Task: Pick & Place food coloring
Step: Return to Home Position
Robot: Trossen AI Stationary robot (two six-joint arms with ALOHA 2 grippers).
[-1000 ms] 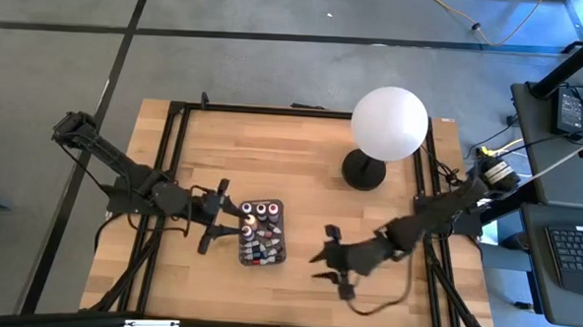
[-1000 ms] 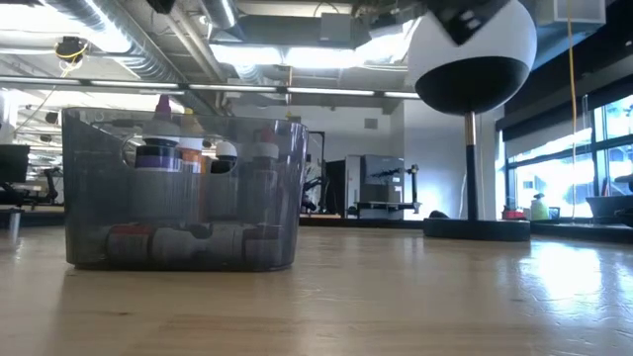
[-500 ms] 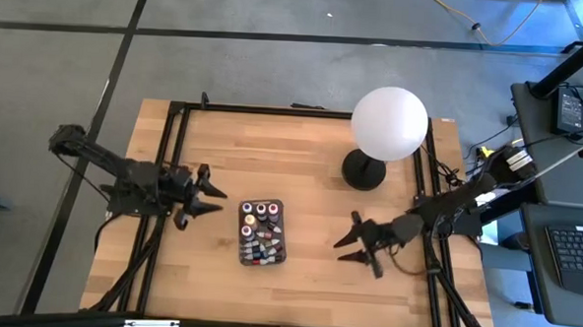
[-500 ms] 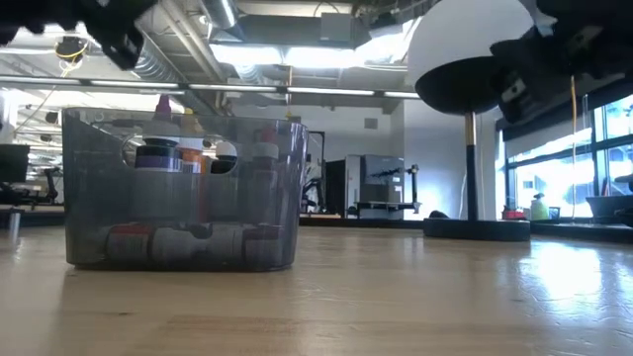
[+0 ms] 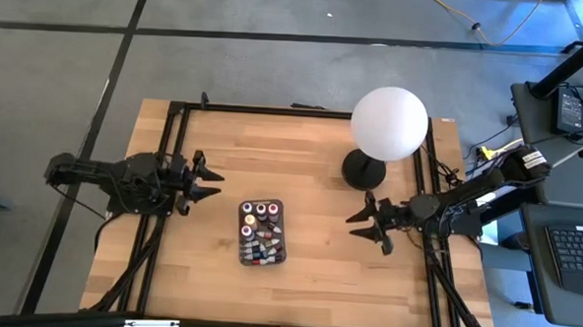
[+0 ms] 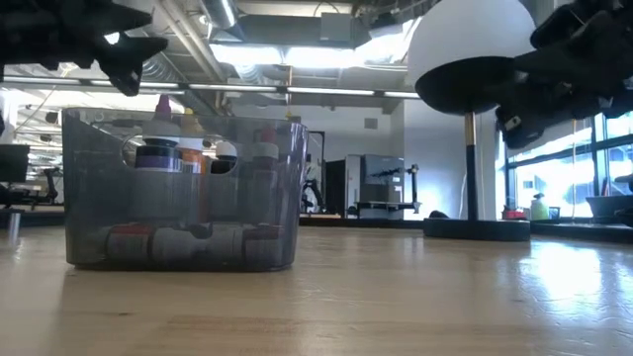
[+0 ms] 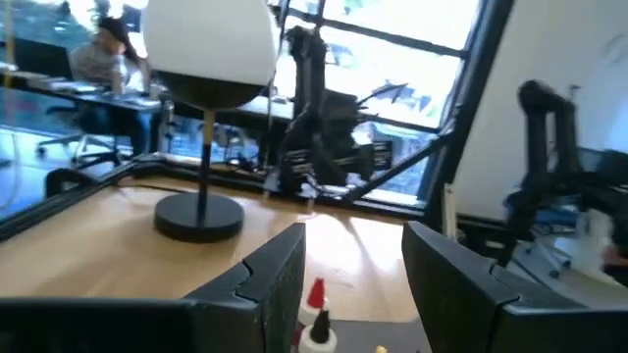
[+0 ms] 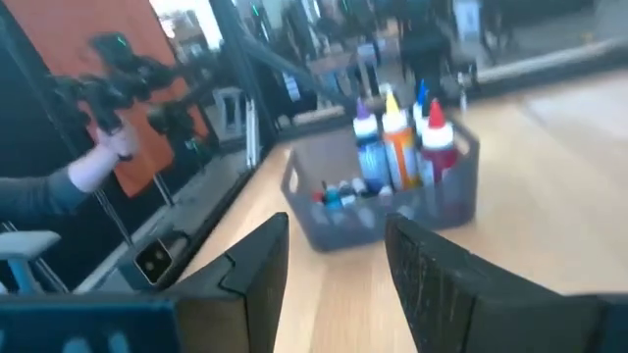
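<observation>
Centrally, the food coloring bottles (image 5: 260,225) all sit inside the dark grey bin (image 5: 280,234), which stands near the middle of the counter (image 5: 306,282), slightly closer to its left edge than to its right. At one end of the bin several bottles stand upright, caps showing from above. The rest lie on their sides along the bin floor. In the low view the upright bottles (image 6: 158,148) rise to about the rim of the translucent bin (image 6: 267,198), and the lying ones (image 6: 178,242) rest on its floor. The right wrist view shows the same bin (image 8: 461,191) with purple, orange and red upright bottles (image 8: 397,147). A red cap and a black tip (image 7: 316,299) appear in the left wrist view between that arm's fingers.

Left arm (image 5: 123,181): it reaches in over the counter's left edge. Its jaws point toward the bin, are spread apart and hold nothing, and are raised clear of the bin.

Right arm (image 5: 457,202): it reaches in over the right edge. Its jaws are likewise spread and empty, and are well apart from the bin.

White globe lamp (image 5: 389,123): its black base (image 5: 363,170) stands near the right edge, just beside the right jaws.

Beyond the counter, a seated person (image 7: 98,54) and a grey sleeve (image 8: 44,188) are visible.
</observation>
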